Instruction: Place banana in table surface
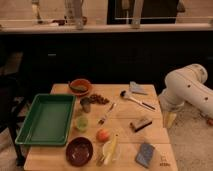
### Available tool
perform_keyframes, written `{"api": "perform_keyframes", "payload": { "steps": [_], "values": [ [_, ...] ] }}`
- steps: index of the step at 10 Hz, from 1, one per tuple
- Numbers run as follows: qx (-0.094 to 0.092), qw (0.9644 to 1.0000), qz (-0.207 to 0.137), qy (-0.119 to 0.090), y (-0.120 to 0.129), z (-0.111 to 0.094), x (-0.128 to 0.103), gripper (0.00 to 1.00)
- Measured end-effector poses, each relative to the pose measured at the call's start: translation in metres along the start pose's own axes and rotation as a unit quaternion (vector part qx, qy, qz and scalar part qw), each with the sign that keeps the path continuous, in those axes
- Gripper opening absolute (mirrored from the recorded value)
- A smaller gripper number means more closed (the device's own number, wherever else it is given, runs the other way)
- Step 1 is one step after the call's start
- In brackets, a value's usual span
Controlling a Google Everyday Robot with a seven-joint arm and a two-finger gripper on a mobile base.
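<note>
The banana [110,148] is pale yellow and lies near the front edge of the table surface [125,134], a light tan plank top. It seems to rest on a small pale dish, just below a round orange-red fruit [103,135]. My white arm [190,90] is off the table's right side. My gripper [170,119] hangs high beside the right edge, well away from the banana and holding nothing that I can see.
A green tray [45,120] fills the left side. Also on the table are a dark red bowl [80,150], green cup [81,122], orange bowl [80,86], fork [106,115], ladle [135,99], brush [141,124] and blue-grey sponge [146,154]. A dark counter stands behind.
</note>
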Motion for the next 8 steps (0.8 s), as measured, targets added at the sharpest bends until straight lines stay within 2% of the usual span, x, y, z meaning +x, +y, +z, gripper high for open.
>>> {"api": "perform_keyframes", "payload": {
  "steps": [2, 3, 5, 6, 7, 8],
  "values": [
    [-0.004, 0.9981, -0.061, -0.003, 0.016, -0.002, -0.031, 0.8],
    [-0.007, 0.9943, -0.106, -0.005, 0.028, -0.003, -0.057, 0.8],
    [-0.011, 0.9832, -0.182, -0.006, 0.051, -0.006, -0.094, 0.8],
    [-0.014, 0.9737, -0.227, -0.007, 0.064, -0.006, -0.111, 0.8],
    [-0.017, 0.957, -0.29, -0.009, 0.08, -0.006, -0.128, 0.8],
    [-0.022, 0.9431, -0.332, -0.008, 0.092, -0.005, -0.139, 0.8]
  ]
}}
